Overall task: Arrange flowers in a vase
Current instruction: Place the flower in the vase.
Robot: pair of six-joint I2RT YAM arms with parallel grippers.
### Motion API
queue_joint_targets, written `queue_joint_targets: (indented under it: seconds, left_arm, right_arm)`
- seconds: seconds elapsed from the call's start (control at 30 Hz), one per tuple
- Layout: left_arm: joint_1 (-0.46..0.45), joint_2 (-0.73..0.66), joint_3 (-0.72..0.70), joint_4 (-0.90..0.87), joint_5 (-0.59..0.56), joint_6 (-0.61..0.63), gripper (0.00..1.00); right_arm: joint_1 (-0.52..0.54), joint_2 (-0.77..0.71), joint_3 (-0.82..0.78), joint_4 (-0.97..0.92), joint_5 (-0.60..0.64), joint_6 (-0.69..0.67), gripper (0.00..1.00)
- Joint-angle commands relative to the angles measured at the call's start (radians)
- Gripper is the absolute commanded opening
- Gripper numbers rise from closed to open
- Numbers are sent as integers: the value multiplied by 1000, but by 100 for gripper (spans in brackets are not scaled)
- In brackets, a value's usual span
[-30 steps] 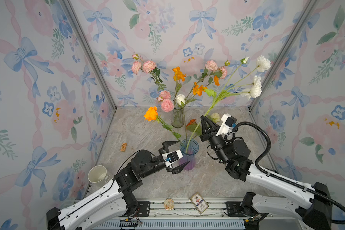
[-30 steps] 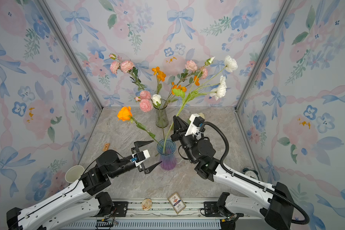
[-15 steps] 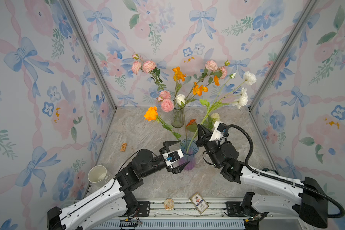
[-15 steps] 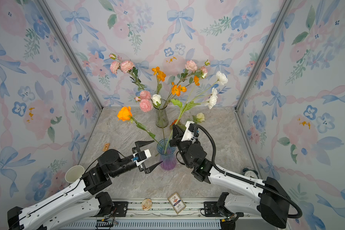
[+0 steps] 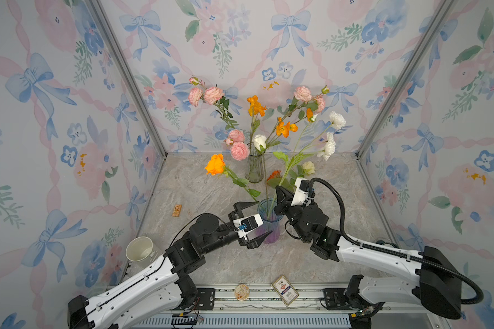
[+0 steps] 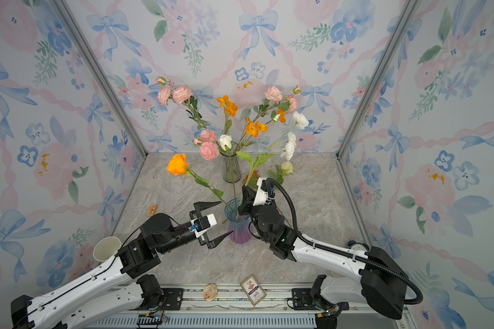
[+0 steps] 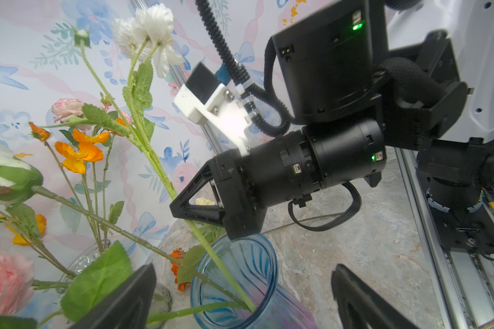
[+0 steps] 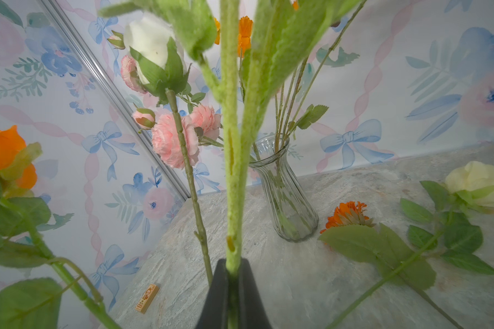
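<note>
Stem (image 8: 232, 182), fuzzy pale green, bears two ruffled white blooms (image 5: 337, 120).

left arm (image 5: 154, 280) stretched forward | left gripper (image 5: 265, 217) held spread wide | right arm (image 5: 382, 253) angled inward | right gripper (image 5: 278, 190) clamped closed

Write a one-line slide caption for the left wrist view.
Right gripper pinches the white-flower stem, its foot inside the blue vase, open left gripper flanking the vase.
</note>
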Motion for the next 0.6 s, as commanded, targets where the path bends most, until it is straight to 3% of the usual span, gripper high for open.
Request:
queue_joint_targets:
  seconds: [0.0, 0.57]
  left_arm:
    - [8, 3, 11, -7, 18, -12, 98]
    - [8, 13, 11, -7, 20, -14, 98]
  right_arm:
    - [19, 2, -6, -26, -1, 25, 10]
    - [31, -59, -47, -86, 17, 26, 22]
